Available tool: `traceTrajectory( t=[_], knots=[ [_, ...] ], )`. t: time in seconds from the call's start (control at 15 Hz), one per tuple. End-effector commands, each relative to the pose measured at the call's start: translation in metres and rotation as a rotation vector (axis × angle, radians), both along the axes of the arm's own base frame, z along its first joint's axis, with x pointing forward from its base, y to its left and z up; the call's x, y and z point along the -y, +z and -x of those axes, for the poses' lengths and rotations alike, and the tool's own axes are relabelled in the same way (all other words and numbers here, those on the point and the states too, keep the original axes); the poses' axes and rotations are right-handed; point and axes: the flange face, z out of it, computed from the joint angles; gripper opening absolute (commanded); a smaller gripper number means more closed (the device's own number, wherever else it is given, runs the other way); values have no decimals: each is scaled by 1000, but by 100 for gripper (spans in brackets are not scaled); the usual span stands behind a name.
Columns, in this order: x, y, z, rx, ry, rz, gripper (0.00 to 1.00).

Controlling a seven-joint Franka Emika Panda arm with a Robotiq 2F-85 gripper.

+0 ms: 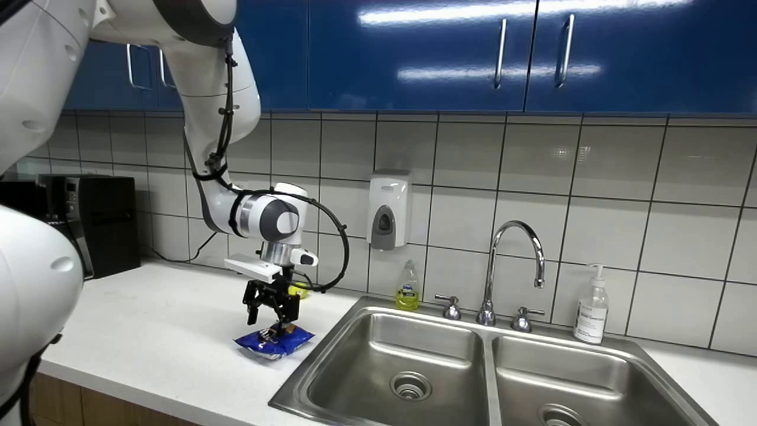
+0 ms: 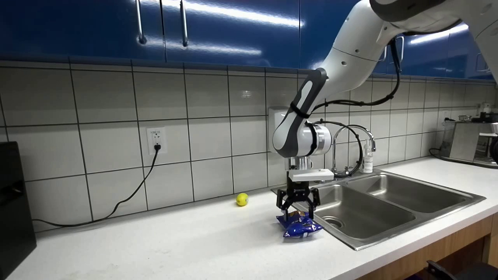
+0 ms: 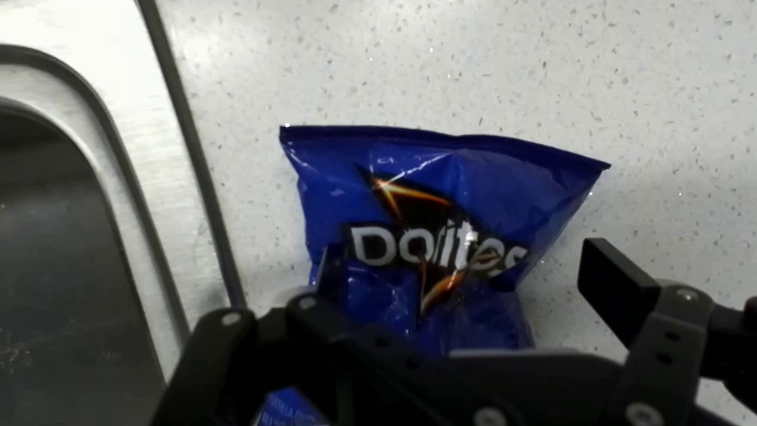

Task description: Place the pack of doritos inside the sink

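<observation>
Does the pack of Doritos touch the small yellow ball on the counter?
Apart. An exterior view shows white counter between the pack of Doritos and the small yellow ball.

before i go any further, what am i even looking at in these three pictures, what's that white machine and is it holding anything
The white machine is a robot arm, bent over a kitchen counter, with black fingers at its end for picking things up. Two pictures are taken from outside the robot; the close-up comes from its wrist, looking down. On the counter lie a blue Doritos bag and, farther back by the tiled wall, a small round yellow object. The steel sink is beside the bag. Nothing looks held: the fingers stand apart, and in the wrist view one overlaps the bag while the other is clear of it. I can't tell whether either touches it.
</observation>
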Motion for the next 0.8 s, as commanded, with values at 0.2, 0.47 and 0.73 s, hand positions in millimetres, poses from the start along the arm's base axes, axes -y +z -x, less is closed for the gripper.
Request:
traceTrajectory(
  t=[0.2,0.47,0.73],
  knots=[
    [7,-5,-12,6,-28,-1,100],
    [8,-7,-14,6,-32,-2,100],
    [8,-8,-15,5,-29,-2,58]
  ],
)
